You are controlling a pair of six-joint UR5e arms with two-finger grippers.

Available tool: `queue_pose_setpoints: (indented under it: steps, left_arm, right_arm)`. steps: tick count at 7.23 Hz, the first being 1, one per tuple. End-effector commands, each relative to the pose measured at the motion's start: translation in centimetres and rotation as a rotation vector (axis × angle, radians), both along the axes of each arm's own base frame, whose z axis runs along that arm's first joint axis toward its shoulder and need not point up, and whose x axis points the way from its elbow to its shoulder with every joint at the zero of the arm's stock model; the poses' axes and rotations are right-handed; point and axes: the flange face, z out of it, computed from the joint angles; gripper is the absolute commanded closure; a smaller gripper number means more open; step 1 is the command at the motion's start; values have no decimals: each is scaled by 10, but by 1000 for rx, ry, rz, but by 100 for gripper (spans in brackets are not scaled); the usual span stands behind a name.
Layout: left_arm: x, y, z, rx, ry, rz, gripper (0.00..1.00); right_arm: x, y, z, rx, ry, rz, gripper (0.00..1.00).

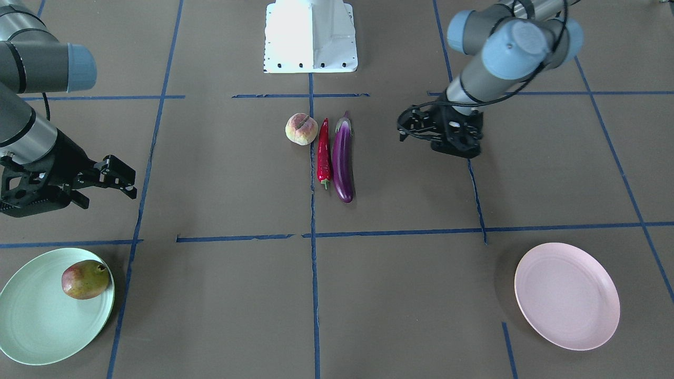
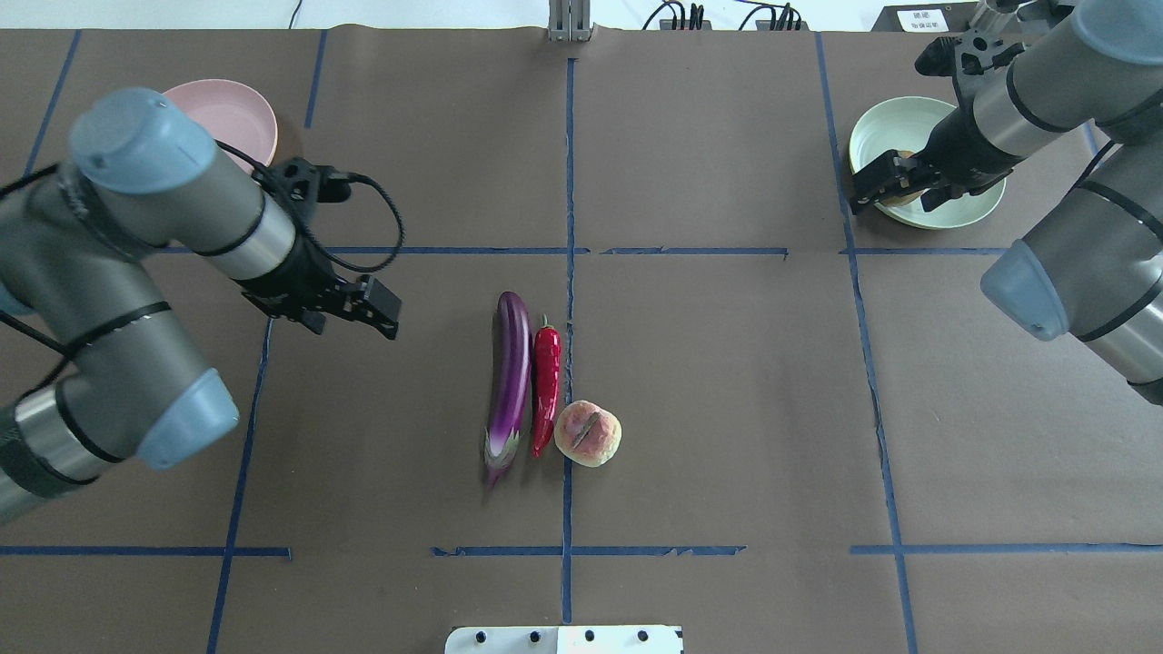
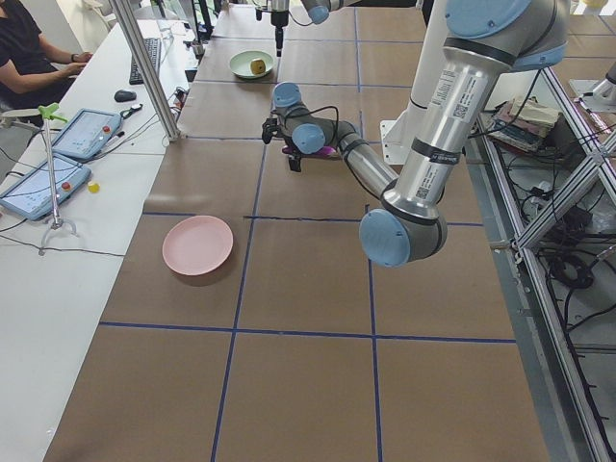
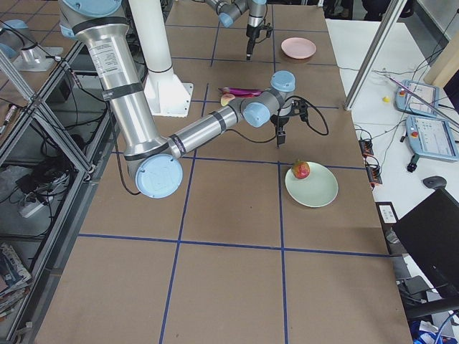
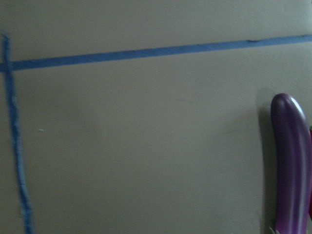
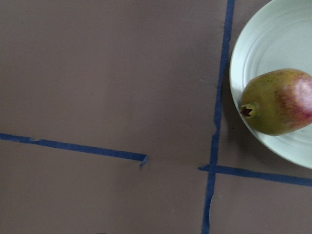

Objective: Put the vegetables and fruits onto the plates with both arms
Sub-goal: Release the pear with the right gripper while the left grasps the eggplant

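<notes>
Pomegranate (image 1: pixel 85 279) sits on the mint plate (image 1: pixel 37 326), near the right hand (image 1: pixel 113 181), whose fingers stand apart and empty above the bench (image 1: pixel 210 184). Left hand (image 1: pixel 455 150) hangs with fingers parted, holding nothing. Eggplant (image 1: pixel 343 158) lies nearest it, chili pepper (image 1: pixel 323 152) tight against the eggplant's far side, peach (image 1: pixel 301 129) beyond. Pink plate (image 1: pixel 566 297) sits bare, well apart from the left hand. We judge one of four placed and the reach for the eggplant in hand. Next move calls for closing across its slim body, clear of the chili pepper.
</notes>
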Motion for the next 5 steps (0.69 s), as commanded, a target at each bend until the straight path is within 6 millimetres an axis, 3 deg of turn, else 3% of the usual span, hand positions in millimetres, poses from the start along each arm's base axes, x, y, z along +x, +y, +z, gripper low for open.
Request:
queue_pose_setpoints:
  steps: [1,2,3,5]
  left_arm:
    - [82,18,-42,-63,-2,6,0]
    - [103,31,-46,-54,-4,22,0]
    - [117,41,-42,-20,-21,5,3]
    - [142,32,-43,-20,-52,-5,15]
  right_arm:
    - [-38,41,-38,-54,-57,-3,0]
    - [-54,58,-51,-82,-78,-4,0]
    - [-57,69,-61,-84,-93,-11,0]
    - [-72,83,-70,-103,-107,-28,0]
